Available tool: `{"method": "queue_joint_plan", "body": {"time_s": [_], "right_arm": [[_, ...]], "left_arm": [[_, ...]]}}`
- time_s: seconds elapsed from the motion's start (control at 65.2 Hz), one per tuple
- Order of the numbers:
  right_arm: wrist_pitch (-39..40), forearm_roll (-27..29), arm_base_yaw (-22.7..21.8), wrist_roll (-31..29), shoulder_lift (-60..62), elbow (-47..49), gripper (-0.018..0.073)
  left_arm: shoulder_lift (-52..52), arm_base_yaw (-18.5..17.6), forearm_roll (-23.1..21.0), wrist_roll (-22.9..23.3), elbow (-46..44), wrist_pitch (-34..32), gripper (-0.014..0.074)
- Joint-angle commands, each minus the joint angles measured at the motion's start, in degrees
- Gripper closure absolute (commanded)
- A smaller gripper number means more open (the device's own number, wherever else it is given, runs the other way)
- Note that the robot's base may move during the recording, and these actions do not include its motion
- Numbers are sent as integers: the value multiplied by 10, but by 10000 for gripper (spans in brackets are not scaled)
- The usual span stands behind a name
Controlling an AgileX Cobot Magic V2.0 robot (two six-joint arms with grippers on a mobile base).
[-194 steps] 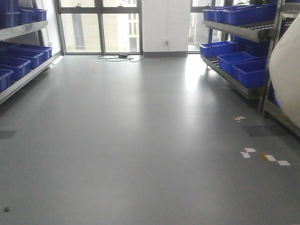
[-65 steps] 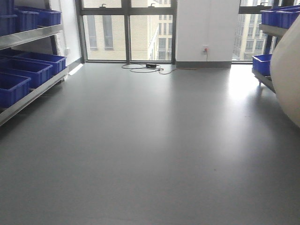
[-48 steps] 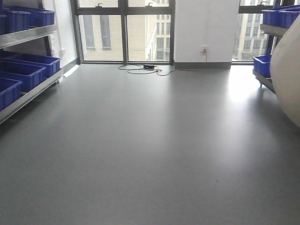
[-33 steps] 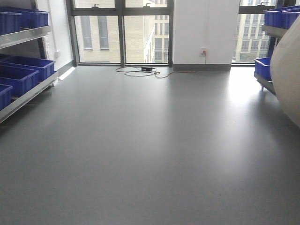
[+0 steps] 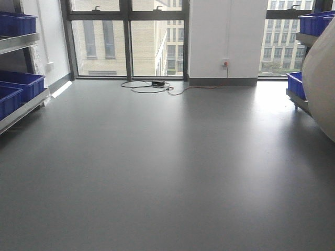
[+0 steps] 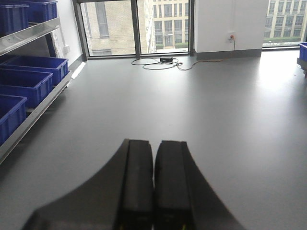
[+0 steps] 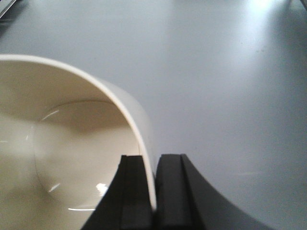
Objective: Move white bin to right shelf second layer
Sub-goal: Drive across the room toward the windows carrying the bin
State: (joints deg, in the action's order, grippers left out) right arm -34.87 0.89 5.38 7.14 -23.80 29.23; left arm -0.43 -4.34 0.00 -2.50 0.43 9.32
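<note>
The white bin [image 5: 323,83] fills the right edge of the front view as a cream curved wall held off the floor. In the right wrist view I look into its glossy inside [image 7: 62,143]. My right gripper [image 7: 152,165] is shut on its rim, one finger inside the wall and one outside. My left gripper [image 6: 153,148] is shut on nothing and hangs over bare grey floor. Of the right shelf I see only a steel lip [image 5: 303,38] and blue crates [image 5: 315,21] past the bin. Its second layer is mostly hidden.
A steel rack with blue crates [image 5: 14,90] lines the left wall and also shows as the left rack [image 6: 26,81] in the left wrist view. A cable and power strip [image 5: 153,84] lie on the floor by the windows. A white wall pillar [image 5: 227,36] stands ahead.
The front view swung off the right rack, then closed in on the window wall. The left rack slid toward the left edge. The bin stayed at the right edge.
</note>
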Motion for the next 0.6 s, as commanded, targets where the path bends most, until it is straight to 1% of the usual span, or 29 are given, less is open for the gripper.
{"method": "queue_joint_plan", "body": {"time_s": [0.0,0.583], "right_arm": [[54,4,-2,-2,-1,17,512],[54,4,-2,-2,-1,17,512]], "left_arm": [[-9,-3,0,3,21,-49,512],[-9,-3,0,3,21,-49,512]]}}
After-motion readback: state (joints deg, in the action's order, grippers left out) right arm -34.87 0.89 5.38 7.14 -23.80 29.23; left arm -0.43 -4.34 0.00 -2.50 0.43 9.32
